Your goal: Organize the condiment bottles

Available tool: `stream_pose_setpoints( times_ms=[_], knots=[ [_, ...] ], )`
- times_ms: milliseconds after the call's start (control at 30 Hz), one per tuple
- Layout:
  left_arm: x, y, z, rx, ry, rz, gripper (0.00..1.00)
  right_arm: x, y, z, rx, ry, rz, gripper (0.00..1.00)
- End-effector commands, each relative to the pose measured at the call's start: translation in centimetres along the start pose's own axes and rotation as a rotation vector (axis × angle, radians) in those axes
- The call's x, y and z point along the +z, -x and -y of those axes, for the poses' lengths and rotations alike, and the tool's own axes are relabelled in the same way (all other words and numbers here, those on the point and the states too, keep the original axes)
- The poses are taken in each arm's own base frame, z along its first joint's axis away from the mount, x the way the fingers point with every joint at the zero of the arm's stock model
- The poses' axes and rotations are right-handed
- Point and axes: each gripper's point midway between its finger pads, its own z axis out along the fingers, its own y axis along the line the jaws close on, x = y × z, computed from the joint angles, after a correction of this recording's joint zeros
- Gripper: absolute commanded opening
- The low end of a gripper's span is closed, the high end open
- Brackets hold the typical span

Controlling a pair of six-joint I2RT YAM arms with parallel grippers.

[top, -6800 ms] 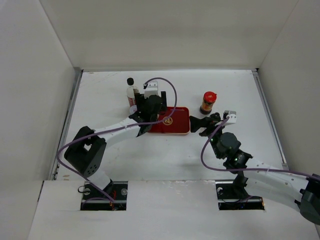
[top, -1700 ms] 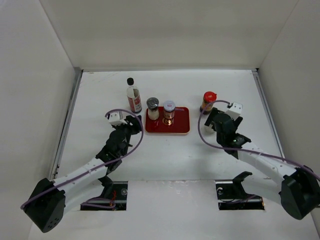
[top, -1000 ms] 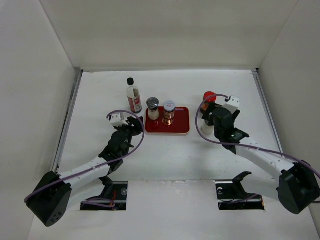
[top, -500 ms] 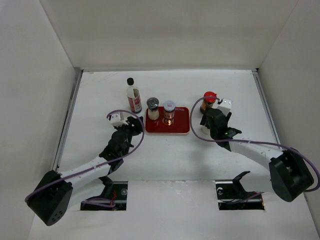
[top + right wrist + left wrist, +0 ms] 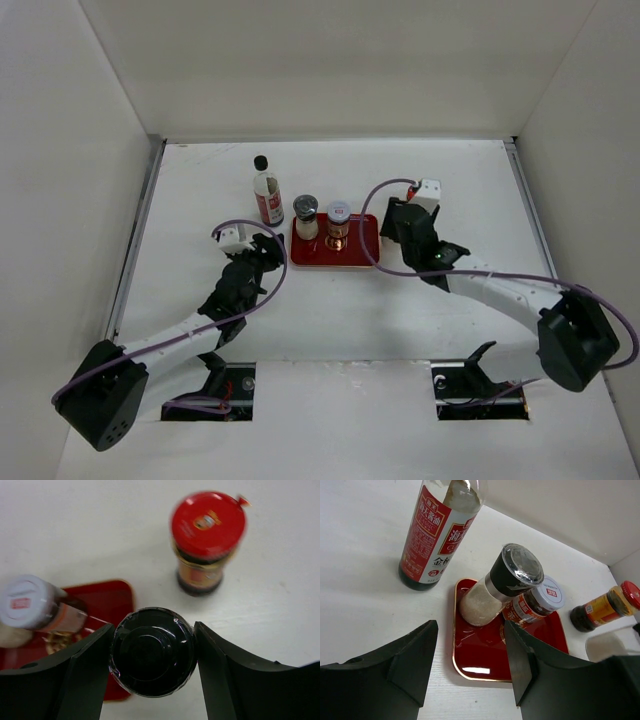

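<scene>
The right gripper (image 5: 152, 655) clamps the black-lidded jar (image 5: 152, 647) between its fingers (image 5: 85, 675) at the red tray's (image 5: 107, 600) right edge, apparently to set it beside the grey-lidded grinder (image 5: 515, 572) and white-lidded jar (image 5: 547, 592) grouped there. The left gripper (image 5: 470, 665) hangs half open and empty off the tray's left side, seemingly keeping clear. The tall bottle (image 5: 427, 535) and red-capped bottle (image 5: 207, 530) stand on the table (image 5: 200, 190).
</scene>
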Motion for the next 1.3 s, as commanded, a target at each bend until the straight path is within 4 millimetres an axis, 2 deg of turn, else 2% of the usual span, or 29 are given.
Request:
stream_pose_setpoints(
  times_ms=[0,133,267,500,600,733,800,867,933,1000,1033,1100,1133,1200,1233,1267],
  knots=[
    [0.1,1.0,0.6,-0.039,-0.025,0.038,0.54,0.5,6.6,-5.5,0.123,0.124,0.165,0.51],
    [0.1,0.9,0.5,-0.043,-0.022,0.035,0.53,2.6,6.1,-8.9,0.106,0.178,0.142,0.51],
    [0.2,1.2,0.0,-0.043,-0.007,0.044,0.53,4.3,5.2,-10.4,0.104,0.187,0.129,0.51],
    [0.5,0.6,-0.2,-0.036,0.004,0.027,0.52,6.2,4.1,-12.0,0.095,0.195,0.106,0.52],
    [0.6,0.5,-0.1,-0.035,0.000,0.024,0.52,6.7,3.7,-12.1,0.086,0.178,0.104,0.54],
    [0.6,0.6,-0.4,-0.035,0.010,0.027,0.52,7.3,2.7,-11.8,0.067,0.157,0.092,0.71],
    [0.6,0.8,-0.4,-0.032,0.011,0.032,0.52,7.0,2.6,-11.4,0.063,0.151,0.091,0.83],
    [0.7,0.9,-0.8,-0.026,0.025,0.038,0.52,6.1,3.3,-11.0,0.073,0.154,0.105,0.93],
    [0.8,1.1,-1.2,-0.021,0.042,0.040,0.50,5.1,4.3,-10.5,0.082,0.163,0.125,0.98],
    [1.0,1.7,-0.9,-0.020,0.042,0.049,0.44,3.6,5.5,-9.7,0.101,0.175,0.150,1.00],
    [1.1,2.3,-0.5,-0.017,0.039,0.054,0.40,2.8,6.0,-9.4,0.107,0.183,0.156,0.99],
    [1.3,3.4,0.4,0.002,0.047,0.041,0.32,1.3,6.2,-8.7,0.118,0.200,0.159,0.86],
    [1.4,3.8,0.7,0.012,0.061,0.033,0.29,0.6,6.1,-8.3,0.124,0.207,0.164,0.74],
    [2.0,5.1,1.7,0.025,0.082,0.025,0.27,-1.2,5.6,-7.4,0.157,0.227,0.174,0.40],
    [2.4,5.9,2.1,0.038,0.087,0.021,0.29,-2.2,5.3,-7.1,0.179,0.243,0.175,0.28],
    [3.0,6.7,2.6,0.061,0.092,0.019,0.30,-3.2,4.9,-7.0,0.197,0.268,0.167,0.21]
  ],
)
